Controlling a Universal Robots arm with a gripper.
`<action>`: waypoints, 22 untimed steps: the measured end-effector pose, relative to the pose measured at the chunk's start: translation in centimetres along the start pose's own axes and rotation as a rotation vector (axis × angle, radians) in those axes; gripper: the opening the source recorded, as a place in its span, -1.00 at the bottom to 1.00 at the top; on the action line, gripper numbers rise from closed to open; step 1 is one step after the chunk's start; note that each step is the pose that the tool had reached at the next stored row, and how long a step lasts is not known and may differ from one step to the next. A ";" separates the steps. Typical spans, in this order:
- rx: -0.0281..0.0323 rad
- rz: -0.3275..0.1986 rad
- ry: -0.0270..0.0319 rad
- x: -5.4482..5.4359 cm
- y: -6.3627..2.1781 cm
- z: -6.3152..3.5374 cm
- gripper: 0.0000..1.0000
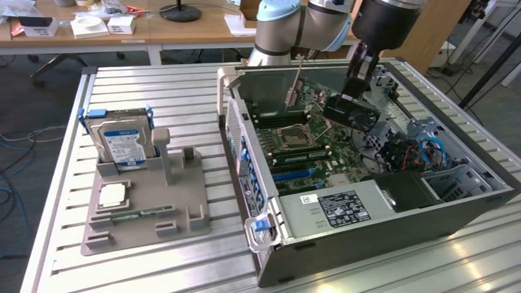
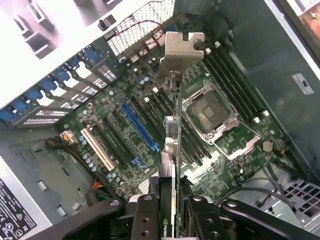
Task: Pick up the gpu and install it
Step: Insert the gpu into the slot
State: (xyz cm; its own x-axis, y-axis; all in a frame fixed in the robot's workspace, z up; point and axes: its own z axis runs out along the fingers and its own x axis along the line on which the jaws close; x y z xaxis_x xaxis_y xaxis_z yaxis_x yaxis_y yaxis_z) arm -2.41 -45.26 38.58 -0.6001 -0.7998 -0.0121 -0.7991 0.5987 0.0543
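Edgewise within the gripper [image 2: 170, 210], the gpu [image 2: 171, 135]

A silver hard drive [image 1: 122, 143] is standing upright in a grey holder [image 1: 150, 189] on the tabletop [image 1: 163, 85]. A square chip [image 1: 111, 195] and green memory stick [image 1: 134, 215] are lying nearby.

Jaws clamp gpu [image 1: 357, 113], tilted, over motherboard [image 1: 324, 148] inside open case [image 1: 366, 247].

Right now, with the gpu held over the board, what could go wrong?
1. The gpu, clamped in the end effector, looks to hang between the blue slot and the socket; lowered here, its edge could strike board parts.
2. Its bracket could catch the case wall on the way down.
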 end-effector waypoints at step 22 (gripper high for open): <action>-0.0026 -0.210 0.0116 -0.1 0.05 0.72 -0.47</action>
State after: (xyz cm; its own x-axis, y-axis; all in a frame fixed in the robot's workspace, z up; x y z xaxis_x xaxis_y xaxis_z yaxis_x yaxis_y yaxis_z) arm -2.41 -45.12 37.87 -0.4198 -0.9076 -0.0120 -0.9066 0.4186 0.0544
